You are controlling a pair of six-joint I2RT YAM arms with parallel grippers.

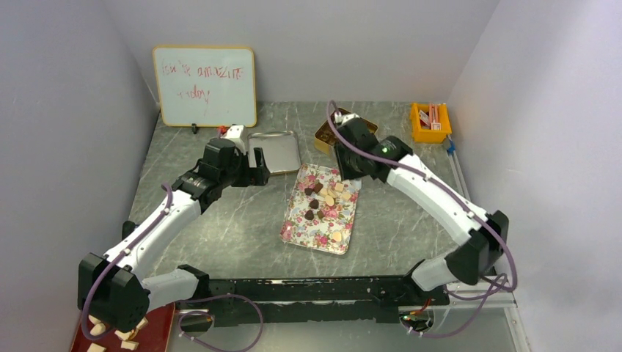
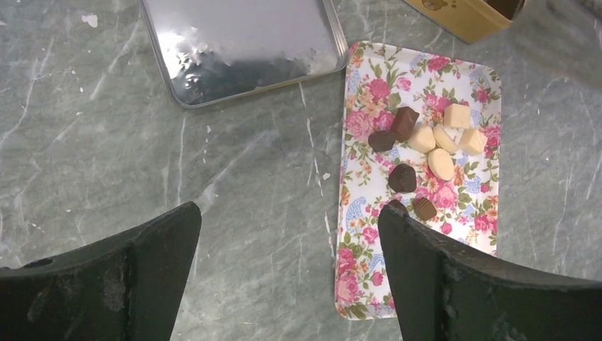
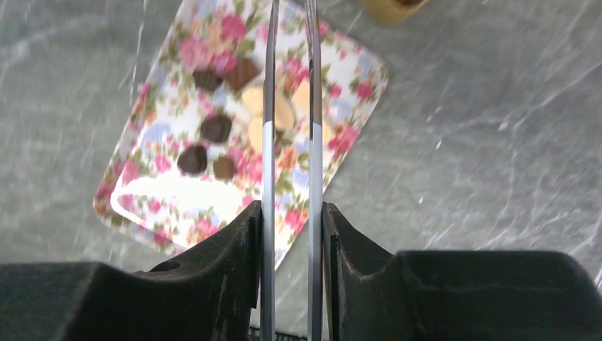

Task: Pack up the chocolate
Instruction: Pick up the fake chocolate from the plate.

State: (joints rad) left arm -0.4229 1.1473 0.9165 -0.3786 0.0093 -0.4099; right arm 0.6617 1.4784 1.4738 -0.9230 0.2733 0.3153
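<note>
The chocolate [image 1: 323, 198] lies as several dark, tan and cream pieces on a floral tray [image 1: 317, 233]; the same chocolate [image 2: 420, 142] and tray [image 2: 369, 284] show in the left wrist view. My right gripper [image 3: 291, 213] is partly open around metal tongs [image 3: 268, 106], whose two blades run over the chocolate [image 3: 216, 129] and out of the top of the frame, tips hidden. It hangs over the tray's far end [image 1: 346, 167]. My left gripper [image 2: 289, 213] stands open over bare table, left of the tray, holding nothing.
A gold tin [image 1: 328, 134] stands beyond the tray, and its silver lid [image 1: 274, 150] lies flat to the left. A whiteboard [image 1: 205, 86] leans at the back left and an orange bin [image 1: 430, 122] sits at the back right. A red board [image 1: 158, 330] with beige chunks is at the near left.
</note>
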